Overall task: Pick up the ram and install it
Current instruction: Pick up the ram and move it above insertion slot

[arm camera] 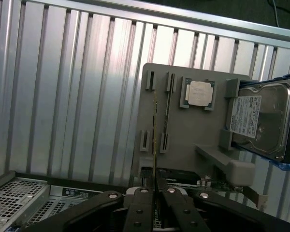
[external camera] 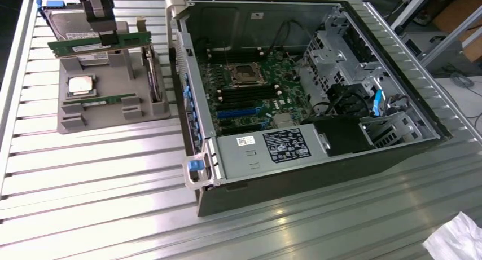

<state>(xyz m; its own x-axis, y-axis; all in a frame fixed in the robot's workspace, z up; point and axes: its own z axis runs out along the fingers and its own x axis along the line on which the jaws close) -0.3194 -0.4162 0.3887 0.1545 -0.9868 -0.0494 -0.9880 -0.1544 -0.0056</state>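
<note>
Above the gray parts tray, the gripper is clamped on the ram, holding it level; a second ram stick sits slotted beside the processor chip.

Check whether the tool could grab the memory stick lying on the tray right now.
Probably not yet: the tool is shut on one memory stick, held above the tray. The other stick lies uncovered in its slot, so only the full grip stands in the way.
</note>
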